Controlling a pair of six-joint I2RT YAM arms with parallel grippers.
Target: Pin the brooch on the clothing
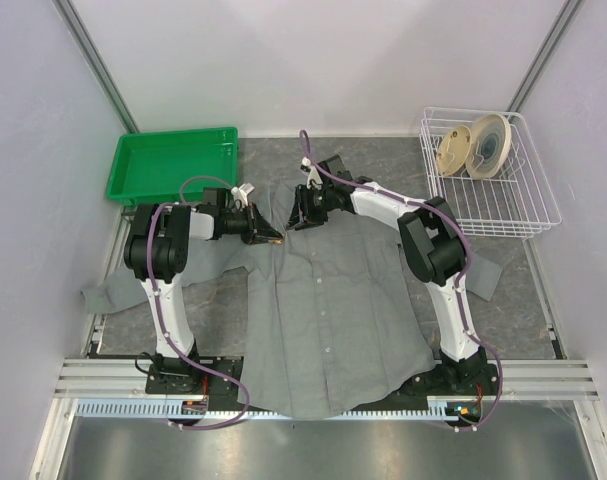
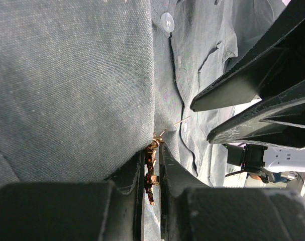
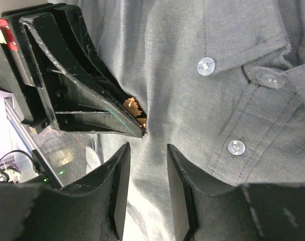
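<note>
Left of the grey shirt, beyond its sleeve, a green tray sits on the table. On the shirt's upper front, just left of the button row, the left gripper lies low against the cloth. Its jaws are pinched tight on the brooch, a small orange-gold piece held between the fingertips and touching the fabric. Just right of it, near the shirt's collar, the right gripper points at the left one. Its jaws stand apart and hold nothing, with only shirt cloth below. Well right of the shirt stands a white wire basket with round discs inside.
</note>
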